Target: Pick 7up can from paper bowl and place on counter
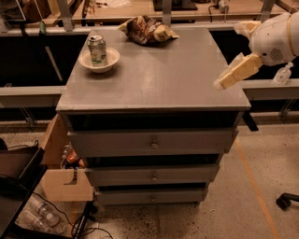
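The 7up can [97, 49] stands upright in the paper bowl [99, 60] at the back left of the grey counter [159, 79]. My gripper [223, 81] reaches in from the right, over the counter's right edge, far from the can. It holds nothing that I can see.
A crumpled brown-and-white snack bag [148, 30] lies at the back middle of the counter. The cabinet has three drawers [152, 142] below. A cardboard box [65, 172] and cables sit on the floor at the left. A light wooden table [140, 7] runs behind.
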You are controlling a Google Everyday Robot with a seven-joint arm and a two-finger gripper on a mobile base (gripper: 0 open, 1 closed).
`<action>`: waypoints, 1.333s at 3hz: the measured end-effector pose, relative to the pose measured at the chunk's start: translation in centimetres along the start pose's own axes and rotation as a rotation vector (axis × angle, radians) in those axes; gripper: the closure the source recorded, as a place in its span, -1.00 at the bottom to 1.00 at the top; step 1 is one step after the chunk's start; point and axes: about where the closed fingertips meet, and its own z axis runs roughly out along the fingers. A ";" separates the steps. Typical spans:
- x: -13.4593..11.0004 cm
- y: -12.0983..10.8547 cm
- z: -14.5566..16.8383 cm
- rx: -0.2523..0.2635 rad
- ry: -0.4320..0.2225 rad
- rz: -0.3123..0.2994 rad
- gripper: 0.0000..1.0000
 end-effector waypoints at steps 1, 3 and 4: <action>0.0 -0.1 0.9 -0.002 -0.035 0.009 -1.00; -4.6 -5.8 11.6 -0.017 -0.369 0.092 -1.00; -6.6 -8.3 17.0 -0.043 -0.478 0.181 -1.00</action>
